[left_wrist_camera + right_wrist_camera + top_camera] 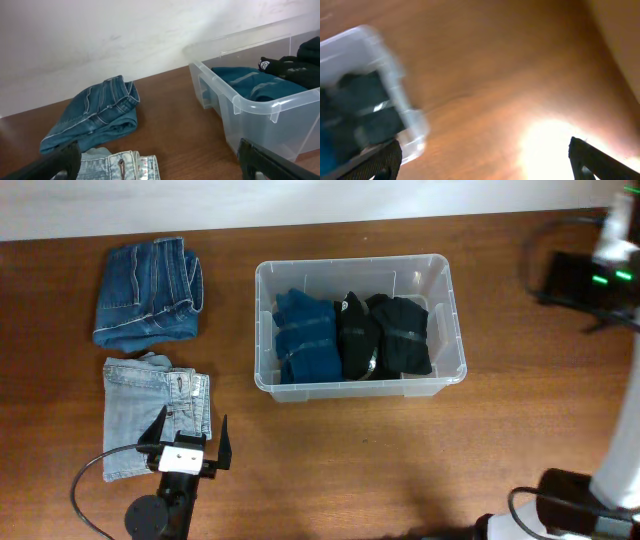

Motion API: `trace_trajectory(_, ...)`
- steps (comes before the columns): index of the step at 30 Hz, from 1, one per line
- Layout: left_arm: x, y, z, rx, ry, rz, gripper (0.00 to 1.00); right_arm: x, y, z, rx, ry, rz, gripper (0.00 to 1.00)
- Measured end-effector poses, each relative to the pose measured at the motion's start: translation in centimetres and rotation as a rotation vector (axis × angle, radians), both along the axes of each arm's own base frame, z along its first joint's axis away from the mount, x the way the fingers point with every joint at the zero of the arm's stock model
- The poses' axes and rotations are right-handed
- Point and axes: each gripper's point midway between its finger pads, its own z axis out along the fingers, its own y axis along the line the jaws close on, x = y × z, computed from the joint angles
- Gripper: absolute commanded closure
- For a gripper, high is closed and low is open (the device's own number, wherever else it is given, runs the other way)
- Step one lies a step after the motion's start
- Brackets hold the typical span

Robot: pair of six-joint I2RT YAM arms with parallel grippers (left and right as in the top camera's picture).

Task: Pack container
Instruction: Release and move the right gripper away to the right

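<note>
Inside the container (360, 388) sit three garments (357, 335), two jeans (148, 292) outside; left gripper (192, 433), right gripper (484, 145) spread

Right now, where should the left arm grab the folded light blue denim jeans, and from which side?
Grip the folded light blue denim jeans at their waistband edge, the side facing the clear plastic bin, probably coming straight down from above. They lie flat on the wooden table, and the open jaws hang over that edge.
</note>
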Motion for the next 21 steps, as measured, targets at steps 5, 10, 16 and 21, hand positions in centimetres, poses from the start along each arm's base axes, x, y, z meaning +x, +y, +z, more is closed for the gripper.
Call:
trace_trajectory(5, 0.0, 0.0, 0.0, 0.0, 0.0, 0.0, 0.01, -3.0, -6.1, -2.4, 0.041, 0.062, -0.256, 0.01)
trace_trajectory(10, 0.0, 0.0, 0.0, 0.0, 0.0, 0.0, 0.0, -4.7, -9.4, -5.1, 0.102, 0.112, -0.444, 0.02)
trace_trajectory(16, 0.0, 0.0, 0.0, 0.0, 0.0, 0.0, 0.0, -5.7, -10.2, -6.6, 0.135, 0.147, -0.517, 0.01)
trace_trajectory(21, 0.0, 0.0, 0.0, 0.0, 0.0, 0.0, 0.0, -5.8, -10.1, -6.9, 0.141, 0.153, -0.525, 0.02)
